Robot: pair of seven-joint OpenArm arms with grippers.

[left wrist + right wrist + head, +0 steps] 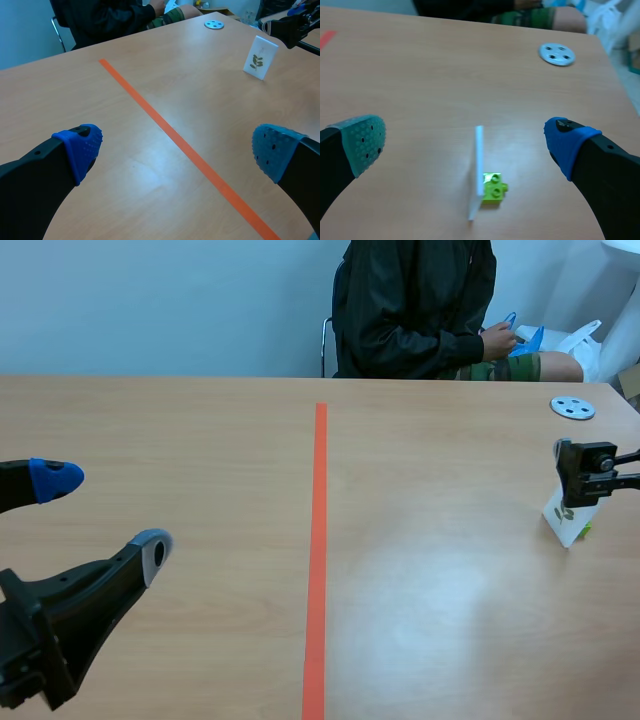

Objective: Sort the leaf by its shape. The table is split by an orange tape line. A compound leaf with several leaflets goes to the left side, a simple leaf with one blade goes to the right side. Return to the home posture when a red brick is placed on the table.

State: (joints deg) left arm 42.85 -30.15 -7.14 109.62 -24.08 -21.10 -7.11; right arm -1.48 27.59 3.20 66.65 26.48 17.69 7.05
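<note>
Leaf card [476, 172] stands upright in its green brick [493, 187] on the desk [450, 590], right of the orange tape line [318, 540], below my right pincer [465, 142], which gapes wide and holds nothing. Its sprig looks compound to me, so I should descend square, pinch the flat faces gently, and carry it left.

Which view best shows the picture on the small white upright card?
The left wrist view: the small white upright card faces that camera, showing a green sprig with several leaflets. The right wrist view sees it edge-on, beside a lime-green toy brick. The scene view shows only its lower part, below the right gripper.
</note>
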